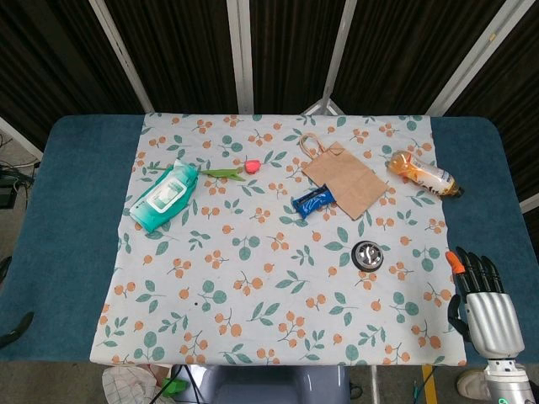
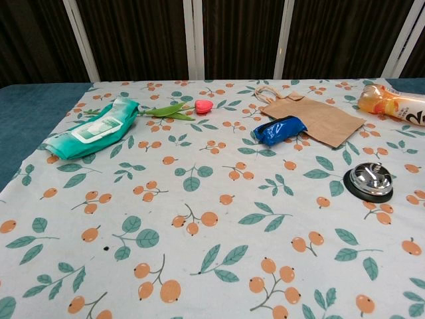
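We see the near cloth (image 1: pixel 253 311) free for our right hand (image 1: pixel 487 307); only the bell (image 1: pixel 368 254) stands close; the paper bag (image 1: pixel 345 178) lies beyond.

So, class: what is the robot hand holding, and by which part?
Nothing. The right robot hand is empty at the table's edge, fingers extended, nearest the call bell.

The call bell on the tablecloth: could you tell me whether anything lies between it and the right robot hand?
Nothing visible does. The right robot hand is nearest the call bell, with only bare tablecloth between them.
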`<state>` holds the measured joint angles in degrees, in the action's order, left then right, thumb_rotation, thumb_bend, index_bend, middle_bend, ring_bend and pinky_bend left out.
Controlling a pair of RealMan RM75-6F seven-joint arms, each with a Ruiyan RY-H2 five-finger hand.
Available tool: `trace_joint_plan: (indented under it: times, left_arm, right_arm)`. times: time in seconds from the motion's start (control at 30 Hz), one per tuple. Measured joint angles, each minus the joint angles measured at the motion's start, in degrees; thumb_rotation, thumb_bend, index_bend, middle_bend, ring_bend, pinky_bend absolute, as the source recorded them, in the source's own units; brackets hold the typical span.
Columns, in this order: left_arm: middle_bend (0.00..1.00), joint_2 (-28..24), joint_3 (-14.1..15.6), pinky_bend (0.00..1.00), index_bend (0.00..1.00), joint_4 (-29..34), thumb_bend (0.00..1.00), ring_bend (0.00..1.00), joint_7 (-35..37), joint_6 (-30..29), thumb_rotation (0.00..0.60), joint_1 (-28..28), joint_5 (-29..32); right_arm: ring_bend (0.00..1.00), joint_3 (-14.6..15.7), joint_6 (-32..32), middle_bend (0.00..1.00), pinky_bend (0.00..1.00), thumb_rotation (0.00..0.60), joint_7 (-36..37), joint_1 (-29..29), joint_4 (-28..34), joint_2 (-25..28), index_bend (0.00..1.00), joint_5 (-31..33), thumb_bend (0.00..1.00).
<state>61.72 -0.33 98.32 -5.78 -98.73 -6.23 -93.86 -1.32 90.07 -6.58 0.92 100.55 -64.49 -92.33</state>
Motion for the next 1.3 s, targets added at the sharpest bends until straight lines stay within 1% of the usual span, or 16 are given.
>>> trace_joint_plan:
  times: [0.4, 0.6, 0.9, 1.07, 1.17, 1.3]
  left_arm:
    - [0.0, 0.2, 0.2, 0.1, 0.05, 0.0, 0.33, 0.0, -0.2, 0.0, 0.6, 0.2, -0.9]
    - [0.0, 0.3, -0.1, 0.1, 0.05, 0.1, 0.33, 0.0, -0.4, 1.0, 0.6, 0.7, -0.2]
    - [0.0, 0.2, 0.4, 0.1, 0.05, 0.4, 0.33, 0.0, -0.7, 0.3, 0.6, 0.3, -0.8]
    - [0.0, 0.0, 0.6, 0.1, 0.05, 0.7, 0.33, 0.0, -0.4, 0.6, 0.6, 0.3, -0.8]
    - [0.0, -0.1, 0.6, 0.1, 0.05, 0.9, 0.33, 0.0, -0.6, 1.0, 0.6, 0.4, -0.4]
    - [0.0, -0.1, 0.4, 0.1, 0.05, 1.0, 0.33, 0.0, -0.7, 1.2, 0.6, 0.5, 0.1]
  right_arm:
    - [0.0, 0.1, 0.9, 0.0, 0.0, 0.6, 0.9, -0.8, -0.3, 0.5, 0.0, 0.1, 0.81]
    - [0.0, 0.1, 0.8, 0.0, 0.0, 0.6, 1.2, -0.9, -0.4, 0.6, 0.0, 0.3, 0.81]
    - [0.0, 0.3, 1.1, 0.0, 0.0, 0.6, 1.4, -0.6, -0.3, -0.9, 0.0, -1.5, 0.81]
    - [0.0, 1.3, -0.8, 0.0, 0.0, 0.6, 1.5, 0.8, 1.7, -2.1, 0.0, -5.1, 0.81]
    - [0.0, 0.7, -2.3, 0.0, 0.0, 0.6, -0.3, 2.2, 3.0, -3.2, 0.0, -5.2, 0.81]
    - [0.0, -1.3, -6.6, 0.0, 0.0, 0.6, -1.8, 5.1, 5.7, -4.2, 0.0, -3.0, 0.81]
